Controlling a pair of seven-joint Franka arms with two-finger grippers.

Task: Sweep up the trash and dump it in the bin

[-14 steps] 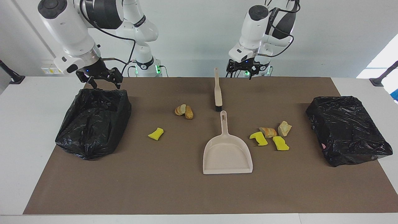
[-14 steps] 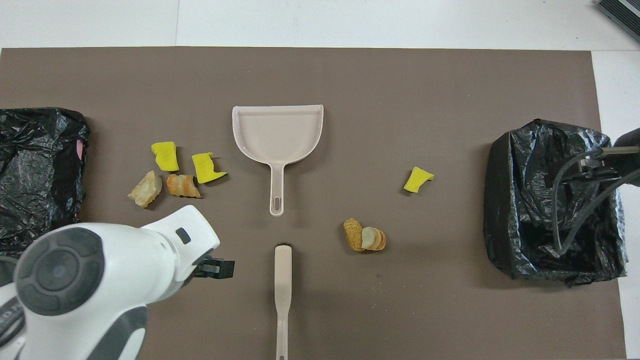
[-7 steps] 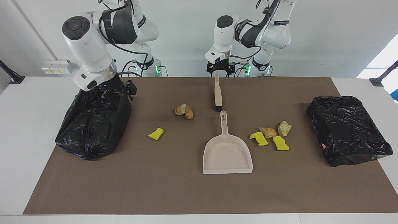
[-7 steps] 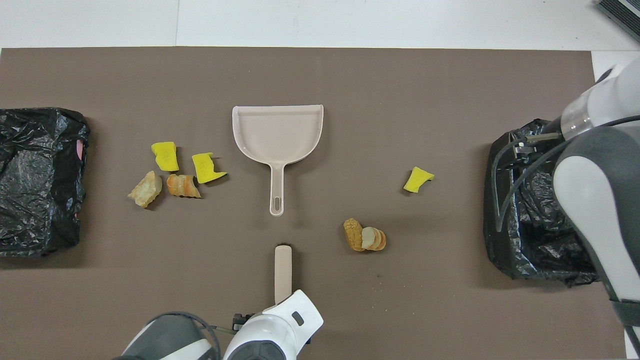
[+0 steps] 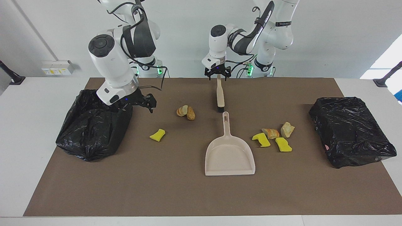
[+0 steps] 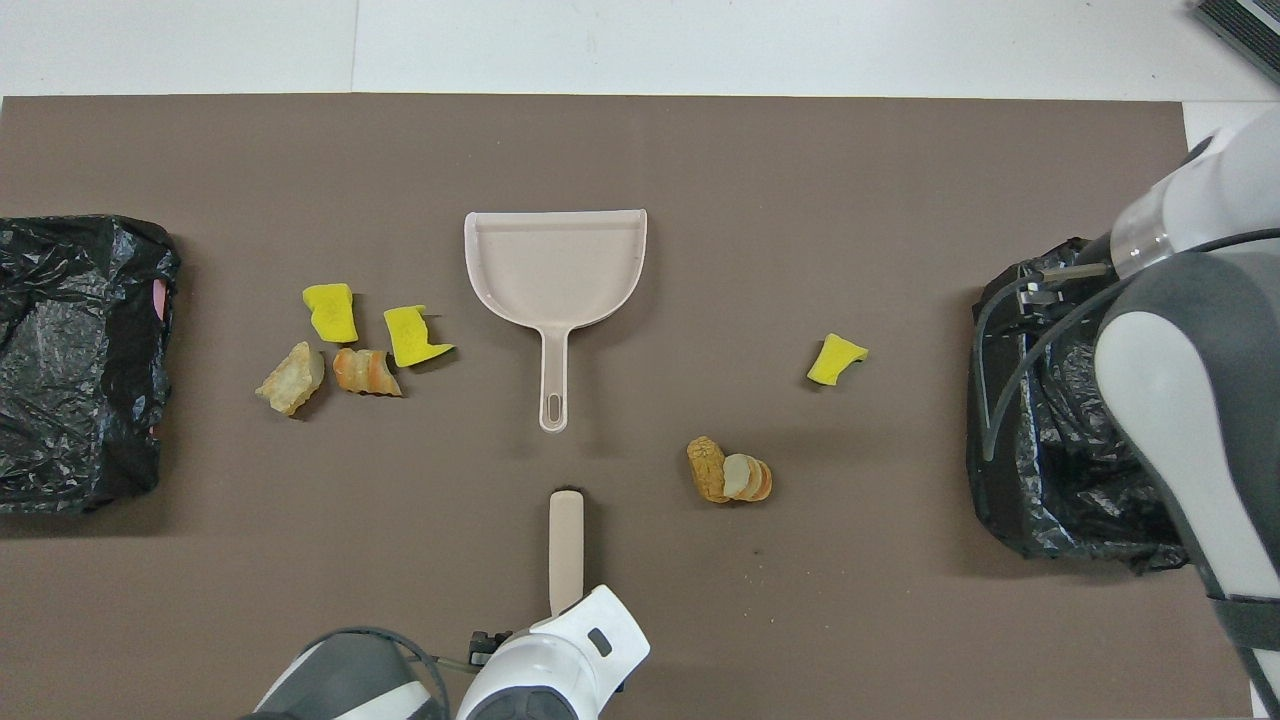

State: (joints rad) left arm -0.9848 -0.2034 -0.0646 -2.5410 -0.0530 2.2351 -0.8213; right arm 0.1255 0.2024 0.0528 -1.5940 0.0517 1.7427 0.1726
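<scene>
Left gripper (image 5: 217,74): we see it over the handle tip of the brush (image 5: 220,94), fingers spread apart either side of it; we cannot tell whether they touch it.
Right gripper (image 5: 147,103): we find it beside the open bin (image 5: 91,125) at the right arm's end, over the mat (image 5: 176,194), fingers apart and empty.
Trash, first cluster: two yellow chunks (image 5: 261,139) (image 5: 283,144) and two tan pieces (image 5: 270,133) (image 5: 287,129) lie just beside the dustpan (image 5: 229,153), toward the left arm's end.
Trash, second group: we note two bread-like pieces (image 5: 186,112) touching each other, and one yellow chunk (image 5: 157,135) farther from the robots, between dustpan and open bin.
Dustpan: flat on the mat, handle pointing at the robots, in line with the brush, a small gap between them.
Second bag (image 5: 350,130): a closed black bundle at the left arm's end.
</scene>
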